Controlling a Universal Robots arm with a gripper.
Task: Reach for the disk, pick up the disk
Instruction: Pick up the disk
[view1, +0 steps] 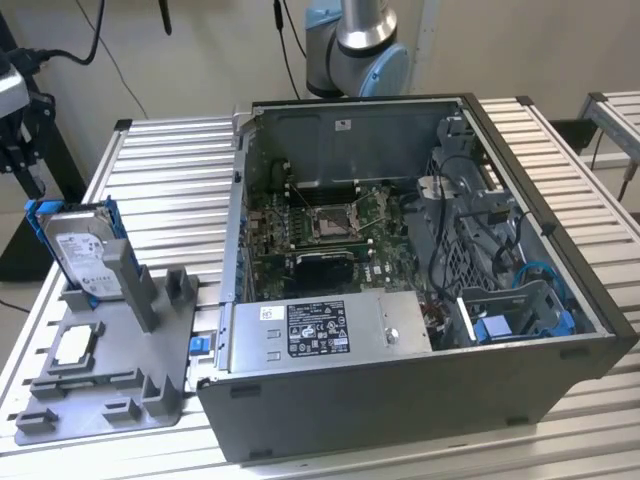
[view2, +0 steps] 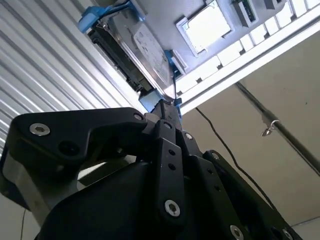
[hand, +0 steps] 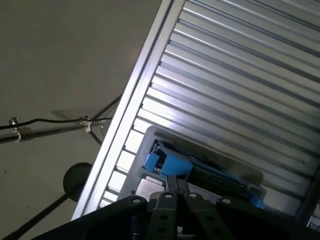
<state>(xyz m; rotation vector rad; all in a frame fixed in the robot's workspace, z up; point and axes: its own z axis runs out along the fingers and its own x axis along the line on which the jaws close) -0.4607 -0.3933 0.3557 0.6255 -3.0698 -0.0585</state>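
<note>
Reach nearly complete; the pick-up has not yet been made. The gripper (view2: 167, 107) has its fingers together, the tips pointing at the blue-framed edge of the disk (view1: 82, 255) and close to it. Whether they touch cannot be told. The disk stands upright in a grey holder (view1: 110, 385) on the ribbed table (view1: 170, 170), at the exterior view's left. A square chip (view1: 75, 347) lies in the holder near the disk. The open computer case (view1: 380, 410) stands beside the holder, clear of the approach.

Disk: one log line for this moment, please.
disk: upright in grey holder | gripper: pointed at disk's blue bracket in second wrist view | grasp: none, disk not lifted
</note>
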